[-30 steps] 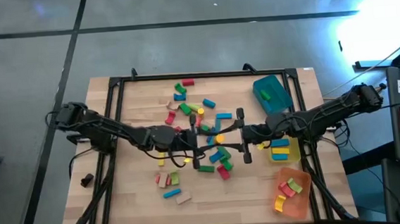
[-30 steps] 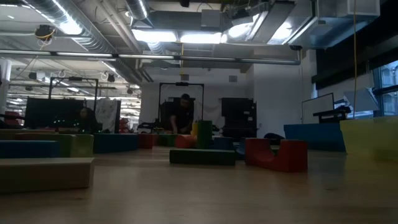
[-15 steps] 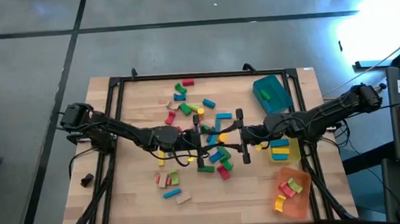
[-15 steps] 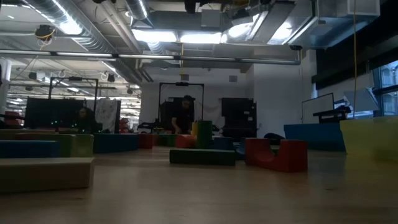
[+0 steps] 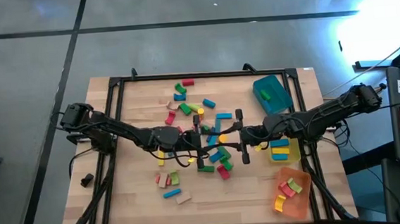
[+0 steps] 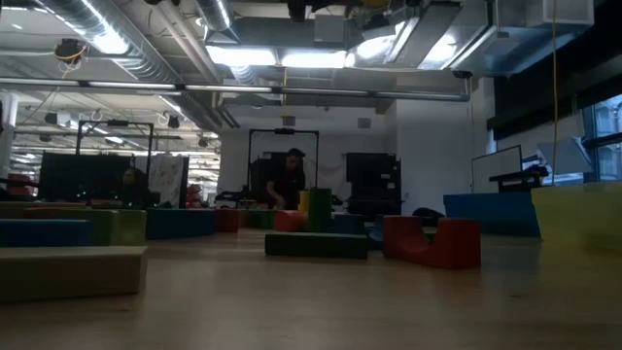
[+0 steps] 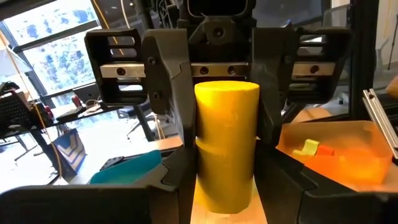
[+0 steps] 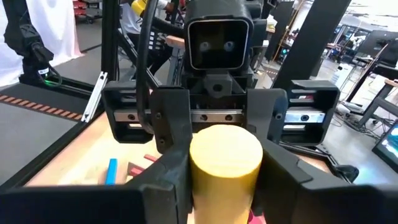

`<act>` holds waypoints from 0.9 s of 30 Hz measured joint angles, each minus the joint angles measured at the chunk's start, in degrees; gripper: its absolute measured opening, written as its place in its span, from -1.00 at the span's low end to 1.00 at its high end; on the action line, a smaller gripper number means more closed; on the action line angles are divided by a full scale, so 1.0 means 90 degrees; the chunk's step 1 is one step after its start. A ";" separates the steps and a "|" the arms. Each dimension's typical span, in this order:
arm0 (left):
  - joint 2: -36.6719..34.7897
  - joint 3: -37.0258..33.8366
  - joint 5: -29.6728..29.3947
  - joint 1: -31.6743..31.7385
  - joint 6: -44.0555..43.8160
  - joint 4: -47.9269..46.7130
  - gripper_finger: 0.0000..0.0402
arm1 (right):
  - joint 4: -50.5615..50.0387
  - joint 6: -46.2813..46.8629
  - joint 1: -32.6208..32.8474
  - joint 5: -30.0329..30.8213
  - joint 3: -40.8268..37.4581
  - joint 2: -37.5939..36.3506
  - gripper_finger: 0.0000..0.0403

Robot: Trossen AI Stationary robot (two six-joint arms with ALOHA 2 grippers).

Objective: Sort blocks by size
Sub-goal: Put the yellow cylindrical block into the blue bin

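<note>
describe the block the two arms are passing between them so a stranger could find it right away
Start at the middle of the wooden table, where the left gripper and right gripper meet head-on above the scattered blocks. Between their dark fingers sits a yellow cylinder. It is the only block off the table, round and plain yellow, with fingers from both arms on its sides.

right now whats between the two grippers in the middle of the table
A yellow cylinder. Both wrist views show it upright between the left gripper and the right gripper, each with fingers on its sides; the high view shows the grippers facing each other.
</note>
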 joint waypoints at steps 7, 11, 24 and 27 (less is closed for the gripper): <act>0.0000 0.0000 -0.0200 0.0041 -0.0461 -0.0165 -0.13 | -0.0098 0.0025 0.0002 0.0664 -0.0002 0.0012 -0.34; 0.0000 0.0002 -0.0345 0.0150 -0.0835 -0.0490 0.06 | -0.0455 0.0025 -0.0099 0.1199 -0.0002 -0.0001 -0.34; -0.0002 0.0002 -0.0313 0.0499 -0.1937 -0.2899 0.18 | -0.3847 0.0066 -0.1900 0.3940 0.0000 -0.0211 -0.34; -0.0002 0.0002 -0.0311 0.0498 -0.2080 -0.3233 0.18 | -0.4637 0.0221 -0.2663 0.3932 0.0000 -0.0196 -0.34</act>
